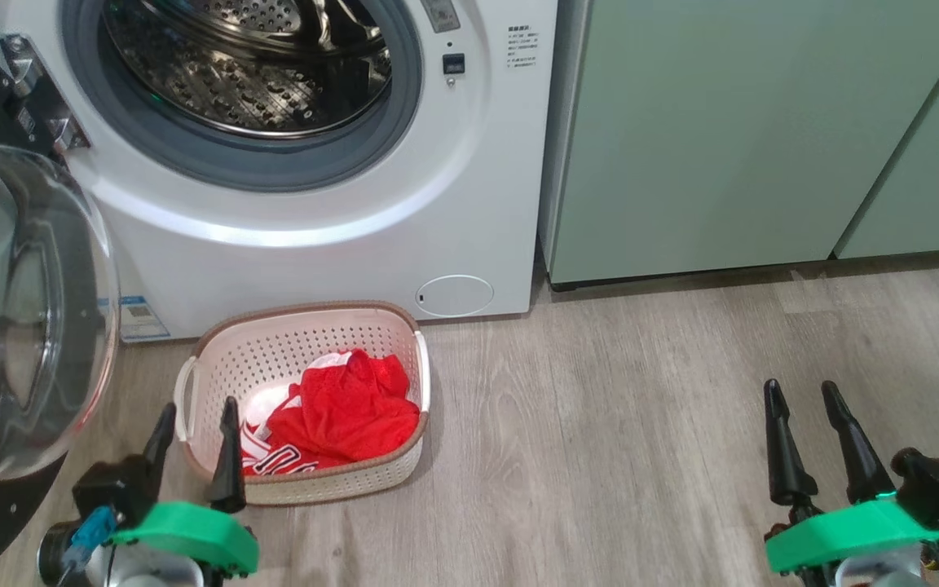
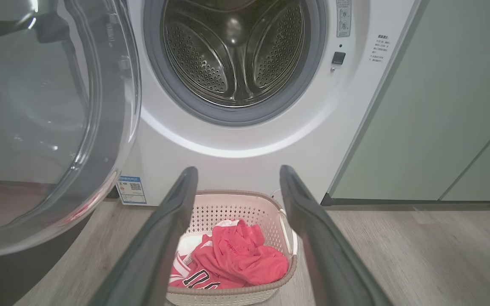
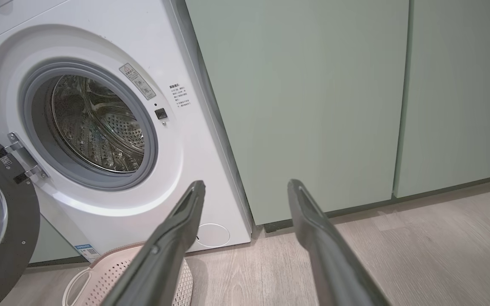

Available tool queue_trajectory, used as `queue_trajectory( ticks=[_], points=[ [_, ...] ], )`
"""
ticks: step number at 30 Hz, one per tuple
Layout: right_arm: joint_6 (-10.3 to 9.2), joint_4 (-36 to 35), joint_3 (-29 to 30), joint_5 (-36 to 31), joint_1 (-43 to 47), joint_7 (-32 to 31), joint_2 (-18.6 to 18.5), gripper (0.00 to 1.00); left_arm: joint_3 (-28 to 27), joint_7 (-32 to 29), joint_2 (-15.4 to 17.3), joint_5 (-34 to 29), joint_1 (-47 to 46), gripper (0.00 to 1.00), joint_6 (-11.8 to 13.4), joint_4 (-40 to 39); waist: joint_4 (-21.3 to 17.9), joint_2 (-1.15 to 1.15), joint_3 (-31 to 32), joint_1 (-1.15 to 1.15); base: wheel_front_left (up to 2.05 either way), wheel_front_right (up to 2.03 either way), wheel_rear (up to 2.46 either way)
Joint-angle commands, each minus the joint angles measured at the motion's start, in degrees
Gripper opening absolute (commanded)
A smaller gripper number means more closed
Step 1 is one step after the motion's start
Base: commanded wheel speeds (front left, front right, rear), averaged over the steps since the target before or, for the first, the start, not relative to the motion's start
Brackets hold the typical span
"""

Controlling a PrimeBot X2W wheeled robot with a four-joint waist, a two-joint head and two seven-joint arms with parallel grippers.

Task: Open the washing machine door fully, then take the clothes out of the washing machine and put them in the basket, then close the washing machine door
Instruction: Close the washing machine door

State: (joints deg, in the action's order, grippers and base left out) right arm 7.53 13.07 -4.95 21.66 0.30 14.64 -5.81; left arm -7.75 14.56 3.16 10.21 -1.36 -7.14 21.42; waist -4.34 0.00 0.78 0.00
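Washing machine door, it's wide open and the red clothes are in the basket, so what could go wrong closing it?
1. The washing machine door hangs close beside the open left gripper, which could slip off the curved glass when pushing.
2. The basket sits on the floor right in front of the washing machine, so a sweeping arm might knock it and spill the clothes.

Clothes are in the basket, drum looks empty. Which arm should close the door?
Left, probably. The washing machine door hangs open beside the open left gripper; the right gripper sits far to the other side.
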Motion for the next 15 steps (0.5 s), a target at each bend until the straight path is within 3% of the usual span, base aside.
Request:
queue_trajectory(
  ticks=[1, 9, 15],
  points=[
    [-0.04, -1.7, -1.2, -0.3, -1.0, 0.4, -0.4, 1.0, -1.2, 0.4, 0.5, 0.4, -2.0, 1.0, -0.3, -1.9, 0.1, 0.0, 0.0, 0.0, 0.0, 0.0, 0.0],
    [-0.04, -1.7, -0.5, -0.4, -0.7, 0.4, -0.2, 1.0, -0.5, 0.4, 0.5, 1.1, -1.7, 1.0, -0.3, -2.4, 1.8, 0.0, 0.2, 0.0, 0.0, 0.0, 0.0],
    [-0.04, -1.9, -0.2, -0.3, -0.4, 0.4, 0.0, 1.0, -0.7, 0.4, 0.4, 0.3, -2.0, 1.0, -0.3, -2.3, 5.8, 0.0, 0.5, 0.0, 0.0, 0.0, 0.0]
  ],
)
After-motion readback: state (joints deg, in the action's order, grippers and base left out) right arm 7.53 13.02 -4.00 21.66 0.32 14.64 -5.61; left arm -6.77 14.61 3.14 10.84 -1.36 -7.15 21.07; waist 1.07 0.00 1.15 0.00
